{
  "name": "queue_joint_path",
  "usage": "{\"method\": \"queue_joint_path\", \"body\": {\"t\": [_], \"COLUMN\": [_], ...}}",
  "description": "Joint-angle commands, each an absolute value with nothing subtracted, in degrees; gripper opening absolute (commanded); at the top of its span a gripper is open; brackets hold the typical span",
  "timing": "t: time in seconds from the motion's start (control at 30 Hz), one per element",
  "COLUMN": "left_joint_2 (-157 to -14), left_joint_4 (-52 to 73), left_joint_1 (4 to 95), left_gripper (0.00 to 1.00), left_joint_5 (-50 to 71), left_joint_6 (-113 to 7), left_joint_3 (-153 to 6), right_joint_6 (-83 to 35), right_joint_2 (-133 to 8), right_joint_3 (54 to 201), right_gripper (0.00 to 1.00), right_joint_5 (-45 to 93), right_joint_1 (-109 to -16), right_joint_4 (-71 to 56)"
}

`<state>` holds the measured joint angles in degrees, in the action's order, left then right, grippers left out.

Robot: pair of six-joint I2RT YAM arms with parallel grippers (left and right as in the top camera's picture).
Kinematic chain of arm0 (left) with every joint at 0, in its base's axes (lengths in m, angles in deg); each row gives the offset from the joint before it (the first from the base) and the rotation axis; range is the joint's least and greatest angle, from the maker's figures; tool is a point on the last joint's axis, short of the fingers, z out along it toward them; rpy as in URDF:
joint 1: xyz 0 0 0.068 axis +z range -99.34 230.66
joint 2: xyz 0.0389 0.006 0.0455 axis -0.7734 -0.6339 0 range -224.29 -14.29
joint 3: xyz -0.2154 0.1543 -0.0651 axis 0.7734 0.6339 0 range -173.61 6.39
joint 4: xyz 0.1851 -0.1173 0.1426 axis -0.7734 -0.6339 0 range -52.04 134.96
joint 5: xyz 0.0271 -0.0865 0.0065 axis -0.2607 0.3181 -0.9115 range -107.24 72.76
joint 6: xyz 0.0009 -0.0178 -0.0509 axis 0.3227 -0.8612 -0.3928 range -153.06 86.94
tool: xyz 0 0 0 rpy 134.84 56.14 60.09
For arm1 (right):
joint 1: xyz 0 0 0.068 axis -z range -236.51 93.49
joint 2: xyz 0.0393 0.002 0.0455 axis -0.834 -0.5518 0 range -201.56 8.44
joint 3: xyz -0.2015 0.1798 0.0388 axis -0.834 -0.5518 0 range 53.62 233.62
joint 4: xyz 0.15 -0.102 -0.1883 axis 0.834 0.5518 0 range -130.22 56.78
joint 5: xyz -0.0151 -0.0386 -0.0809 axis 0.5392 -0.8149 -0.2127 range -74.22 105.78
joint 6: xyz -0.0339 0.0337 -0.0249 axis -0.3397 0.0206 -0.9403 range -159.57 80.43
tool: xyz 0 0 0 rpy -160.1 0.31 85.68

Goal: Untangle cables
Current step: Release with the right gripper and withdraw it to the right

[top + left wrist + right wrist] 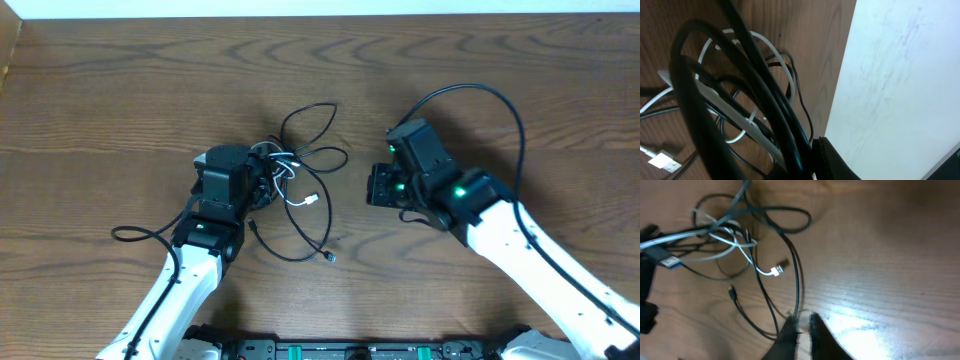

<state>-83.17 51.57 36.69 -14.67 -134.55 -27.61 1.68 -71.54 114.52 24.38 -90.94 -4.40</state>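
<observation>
Cables (290, 163) thin, light, floppy, snag-prone; best grasped at free black plug (330, 258), near right. Left jaws closed at knot; right jaws nearly closed, apparently empty.

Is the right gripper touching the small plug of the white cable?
Apart. The overhead view shows a black cable and bare table between the right gripper and the white plug.

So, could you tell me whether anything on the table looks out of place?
Yes: the cables lie knotted in one clump beside the left claw, the white cable threaded through black loops. Nothing looks damaged or spilled.
</observation>
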Motion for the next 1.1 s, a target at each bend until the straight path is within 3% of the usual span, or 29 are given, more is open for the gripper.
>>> {"method": "queue_joint_path", "body": {"t": [0.0, 0.2, 0.3, 0.37, 0.43, 0.53, 1.07], "left_joint_2": [-82.78, -82.78, -82.78, -82.78, -82.78, -82.78, -82.78], "left_joint_4": [51.4, 50.94, 49.91, 48.97, 48.21, 47.51, 47.55], "left_joint_1": [36.97, 36.99, 36.99, 36.99, 36.97, 36.97, 36.99], "left_gripper": [0.11, 0.13, 0.22, 0.22, 0.2, 0.09, 0.08], "left_joint_5": [-16.2, -16.24, -16.26, -16.24, -16.22, -16.24, -16.24], "left_joint_6": [-133.17, -133.13, -133.13, -133.15, -133.15, -133.13, -133.17], "left_joint_3": [-28.22, -28.22, -28.22, -28.22, -28.22, -28.22, -28.22], "right_joint_6": [1.77, 2.16, 2.16, 2.16, 2.16, 2.16, 2.16], "right_joint_2": [-71.54, -71.72, -71.72, -71.72, -71.72, -71.72, -71.72], "right_joint_3": [114.66, 114.66, 114.66, 114.66, 114.66, 114.66, 114.66], "right_gripper": [0.12, 0.16, 0.19, 0.21, 0.23, 0.25, 0.29], "right_joint_5": [22.94, 23.68, 23.66, 23.64, 23.62, 23.62, 23.62], "right_joint_1": [-91.12, -91.12, -91.12, -91.1, -91.12, -91.12, -91.12], "right_joint_4": [-4.19, -4.21, -4.08, -4.19, -4.25, -4.25, -4.23]}}
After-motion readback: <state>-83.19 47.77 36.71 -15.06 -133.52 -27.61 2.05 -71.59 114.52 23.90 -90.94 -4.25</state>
